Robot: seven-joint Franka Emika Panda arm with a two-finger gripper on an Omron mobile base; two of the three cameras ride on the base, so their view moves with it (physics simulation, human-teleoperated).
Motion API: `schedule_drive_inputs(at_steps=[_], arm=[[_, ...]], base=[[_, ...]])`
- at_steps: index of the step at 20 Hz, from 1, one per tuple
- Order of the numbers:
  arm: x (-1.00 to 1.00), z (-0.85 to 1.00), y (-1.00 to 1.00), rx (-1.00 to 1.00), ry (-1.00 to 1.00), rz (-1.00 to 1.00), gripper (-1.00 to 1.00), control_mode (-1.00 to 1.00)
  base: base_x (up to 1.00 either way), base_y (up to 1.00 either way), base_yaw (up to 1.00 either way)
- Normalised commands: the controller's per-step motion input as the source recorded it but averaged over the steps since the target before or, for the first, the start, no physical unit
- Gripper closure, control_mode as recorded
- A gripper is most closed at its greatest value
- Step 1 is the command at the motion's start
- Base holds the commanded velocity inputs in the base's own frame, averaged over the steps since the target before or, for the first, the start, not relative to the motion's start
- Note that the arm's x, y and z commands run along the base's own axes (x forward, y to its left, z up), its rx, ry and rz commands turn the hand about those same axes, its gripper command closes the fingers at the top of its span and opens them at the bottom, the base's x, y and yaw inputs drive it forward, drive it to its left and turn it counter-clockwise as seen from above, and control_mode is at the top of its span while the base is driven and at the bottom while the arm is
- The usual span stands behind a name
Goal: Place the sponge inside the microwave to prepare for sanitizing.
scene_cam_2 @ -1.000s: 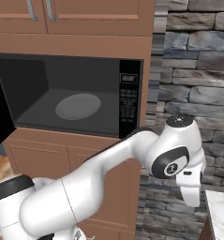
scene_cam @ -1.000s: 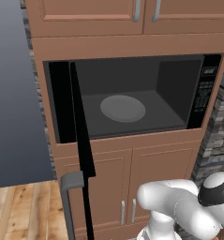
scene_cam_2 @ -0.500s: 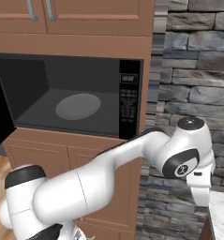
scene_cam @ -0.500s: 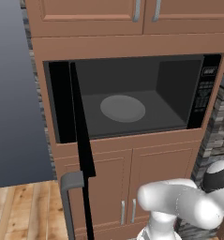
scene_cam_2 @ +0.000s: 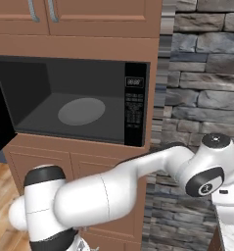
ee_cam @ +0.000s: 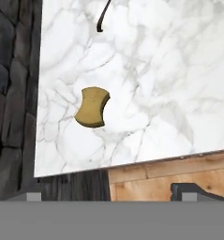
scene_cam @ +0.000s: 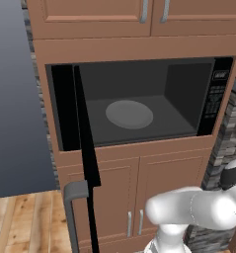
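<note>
the sponge lies flat on the marble counter (long axis roughly up-down in the hand view), microwave open holding just its plate, gripper jaws spread wide.

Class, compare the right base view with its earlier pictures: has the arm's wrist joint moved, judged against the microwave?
Yes. The wrist joint has swung right and down, away from the microwave, toward the marble counter at the lower right corner.

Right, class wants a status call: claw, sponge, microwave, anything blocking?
Claw open, empty, above the marble counter. Sponge lying loose on the marble, untouched. Microwave door open, plate bare. Nothing blocking the sponge.
</note>
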Motion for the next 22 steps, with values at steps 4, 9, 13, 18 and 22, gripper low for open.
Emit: schedule_drive_inputs(at_steps=[4, 9, 13, 18, 22], arm=[[0.02, -0.11, -0.31, 0.0, 0.0, 0.0, -1.0, -1.0], [0.12, -0.17, -0.15, 0.01, 0.0, 0.0, -1.0, -1.0], [0.06, -0.34, -0.22, 0.05, 0.03, 0.0, -1.0, -1.0], [0.12, -0.27, -0.39, 0.05, 0.0, 0.0, -1.0, -1.0], [0.18, -0.11, -0.33, 0.02, 0.02, 0.0, -1.0, -1.0]], base=[[0.0, 0.0, 0.0], [0.0, 0.0, 0.0], [0.0, 0.0, 0.0], [0.0, 0.0, 0.0], [0.0, 0.0, 0.0]])
